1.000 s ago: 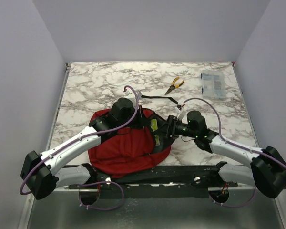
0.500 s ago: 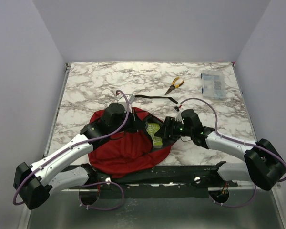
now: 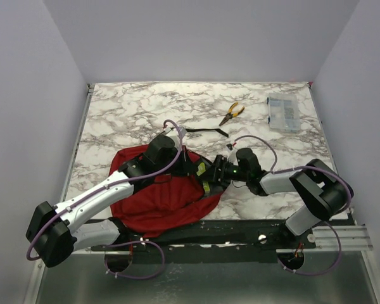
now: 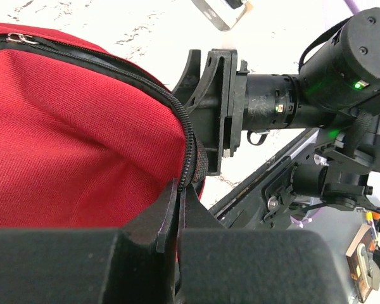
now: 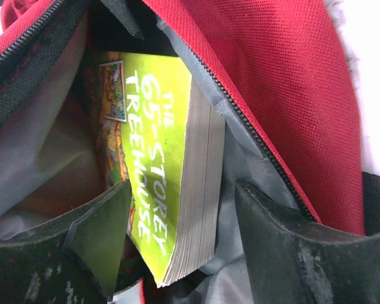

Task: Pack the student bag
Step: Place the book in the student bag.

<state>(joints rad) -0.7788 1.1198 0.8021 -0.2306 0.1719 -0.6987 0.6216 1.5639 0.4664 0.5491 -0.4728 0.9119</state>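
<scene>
The student bag lies dark red on the marble table, its mouth facing right. My left gripper is shut on the black zipper edge of that mouth and holds it up; from above it sits at the bag's top right. Inside the opening a lime-green paperback, "The 65-Storey Treehouse", leans against the grey lining. My right gripper reaches into the mouth with its fingers spread to either side of the book, and a gap shows at the page side. The book's green peeks out in the top view.
Yellow-handled pliers and a clear compartment box lie at the back right. A black strap trails behind the bag. White walls close in three sides, and a black rail runs along the near edge.
My right arm folded and pushed left, carrying the book deeper into the bag's mouth, and its fingers stayed open. My left gripper kept its hold on the zipper edge while shifting slightly.
</scene>
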